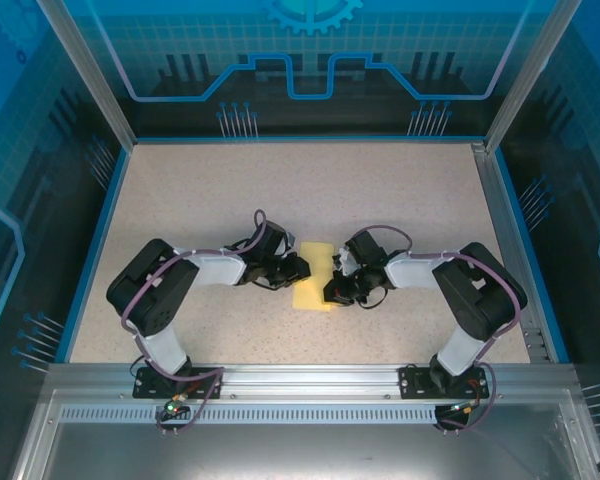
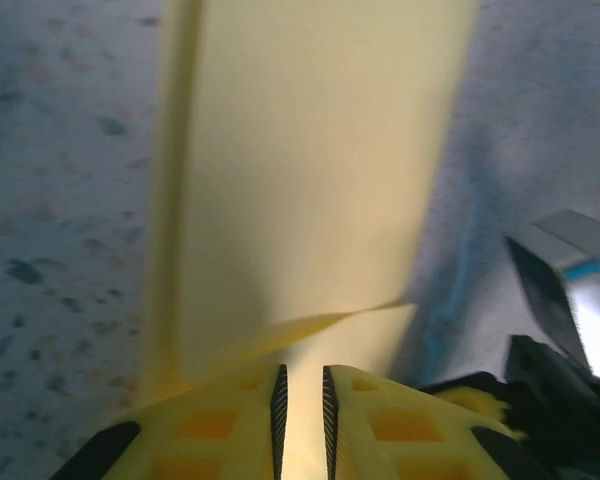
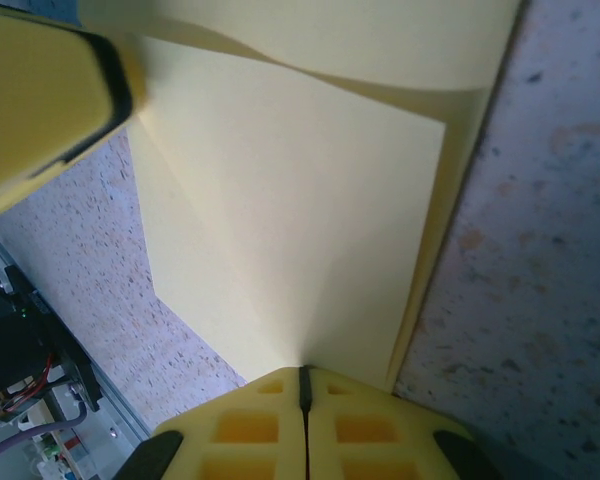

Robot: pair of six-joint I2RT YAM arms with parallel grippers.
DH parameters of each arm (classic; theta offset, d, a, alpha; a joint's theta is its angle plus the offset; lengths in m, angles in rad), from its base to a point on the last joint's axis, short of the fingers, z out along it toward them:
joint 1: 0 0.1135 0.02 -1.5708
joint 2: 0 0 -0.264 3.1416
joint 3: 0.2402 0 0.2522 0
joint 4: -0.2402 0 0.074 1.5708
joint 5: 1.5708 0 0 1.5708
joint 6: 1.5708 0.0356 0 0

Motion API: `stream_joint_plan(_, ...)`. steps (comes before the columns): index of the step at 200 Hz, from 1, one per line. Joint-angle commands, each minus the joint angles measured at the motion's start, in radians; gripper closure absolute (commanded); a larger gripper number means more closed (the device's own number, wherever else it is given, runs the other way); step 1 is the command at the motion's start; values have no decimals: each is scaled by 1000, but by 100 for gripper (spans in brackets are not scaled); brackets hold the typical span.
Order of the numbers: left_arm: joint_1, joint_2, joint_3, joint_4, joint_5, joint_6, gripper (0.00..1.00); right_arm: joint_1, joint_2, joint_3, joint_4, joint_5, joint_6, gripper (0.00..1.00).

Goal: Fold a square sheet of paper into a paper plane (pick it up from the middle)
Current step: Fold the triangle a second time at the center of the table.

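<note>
The yellow sheet of paper (image 1: 316, 290) lies folded over into a narrow oblong between my two grippers at the table's middle. No paper plane is in view. My left gripper (image 1: 298, 268) is at the paper's left edge. In the left wrist view its jaws (image 2: 301, 372) stand a narrow gap apart over the paper (image 2: 310, 160), with a raised flap edge just ahead of the fingertips. My right gripper (image 1: 336, 287) is at the right edge. Its jaws (image 3: 303, 370) are shut on the paper (image 3: 300, 220), which fans out from the tips.
The speckled beige table (image 1: 310, 190) has a blue rim and dark and blue patterned walls on the far, left and right sides. The two arms bend inward from their bases on the near rail (image 1: 310, 378). A yellow finger of the left gripper (image 3: 40, 100) shows in the right wrist view.
</note>
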Motion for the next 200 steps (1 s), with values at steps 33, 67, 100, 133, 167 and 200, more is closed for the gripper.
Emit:
stream_joint_plan(33, -4, 23, 22, -84, -98, 20, 80, 39, -68, 52, -74, 5, 7, 91)
stream_joint_plan(67, -2, 27, 27, -89, -99, 25, 80, 79, -14, 147, -95, 25, -1, 90)
stream_joint_plan(100, -3, 28, 27, -85, -93, 21, 80, 78, 62, 167, -65, 62, 27, 92)
stream_joint_plan(133, -3, 28, 23, -79, -91, 17, 80, 79, 123, 215, -57, 64, 32, 93)
stream_joint_plan(167, -2, 29, 23, -79, -91, 17, 81, 77, 149, 199, -54, 67, 34, 93)
stream_joint_plan(200, -4, 36, 26, -85, -95, 11, 81, 66, 132, 178, -64, 47, 27, 92)
